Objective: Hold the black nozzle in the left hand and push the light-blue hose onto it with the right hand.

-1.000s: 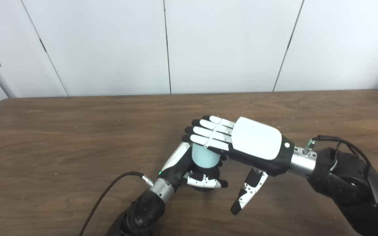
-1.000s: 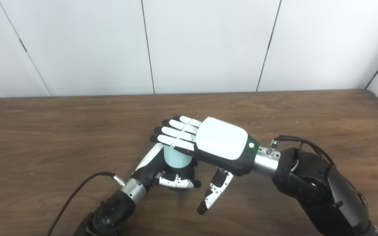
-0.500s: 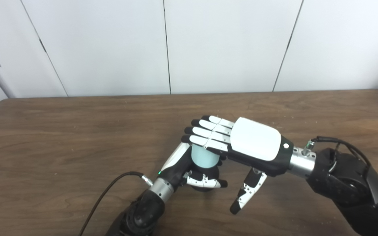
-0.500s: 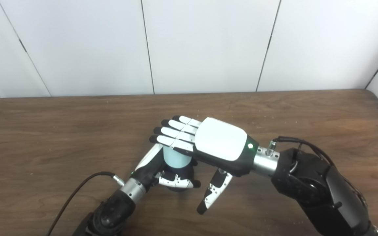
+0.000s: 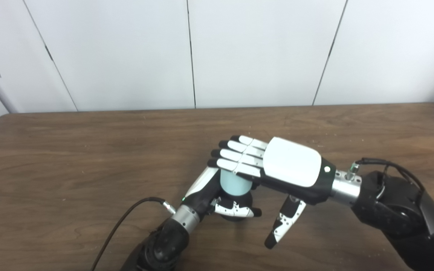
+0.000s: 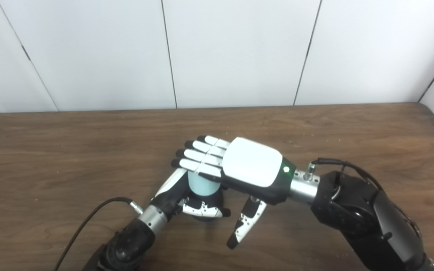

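A short light-blue hose point(image 5: 234, 184) stands upright on the black nozzle point(image 5: 248, 198), of which only dark edges show. My left hand point(image 5: 211, 195) is shut around the nozzle at the hose's foot, near the middle of the wooden table point(image 5: 70, 158). My right hand point(image 5: 277, 165) lies flat and palm down on top of the hose, its fingers point(image 5: 236, 156) stretched out to the left and covering the hose's upper end. Its thumb point(image 5: 285, 222) hangs down to the right, touching nothing. The joint between hose and nozzle shows above my left hand's thumb.
A black cable point(image 5: 126, 214) runs from my left wrist to the bottom edge. White wall panels point(image 5: 258, 52) rise behind the table's far edge. Bare wood point(image 6: 371, 131) stretches to the left, right and back of the hands.
My right hand has sunk a little, pressing down on the hose. Less of the light-blue hose shows above my left hand now. The left hand has stayed put.
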